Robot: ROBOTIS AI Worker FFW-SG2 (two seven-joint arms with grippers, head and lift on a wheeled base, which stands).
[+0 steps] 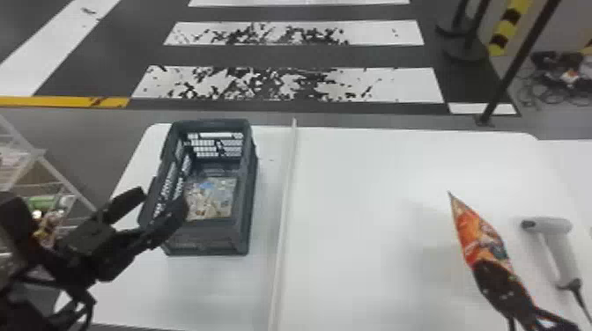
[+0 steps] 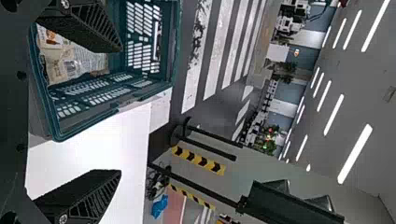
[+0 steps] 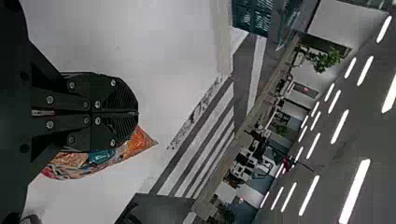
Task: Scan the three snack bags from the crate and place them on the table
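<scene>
Over the right part of the table, my right gripper is shut on an orange snack bag. In the right wrist view the gripper has its fingers pressed together, with the orange bag sticking out beside them. My left gripper stands open at the near left side of the grey crate; in the left wrist view the gripper has its fingers wide apart and nothing between them. A beige snack bag lies inside the crate. The white scanner lies right of the orange bag.
A raised pale strip divides the white table between crate and scanner. A wire shelf rack with goods stands at the left. The scanner's cable runs to the near right edge.
</scene>
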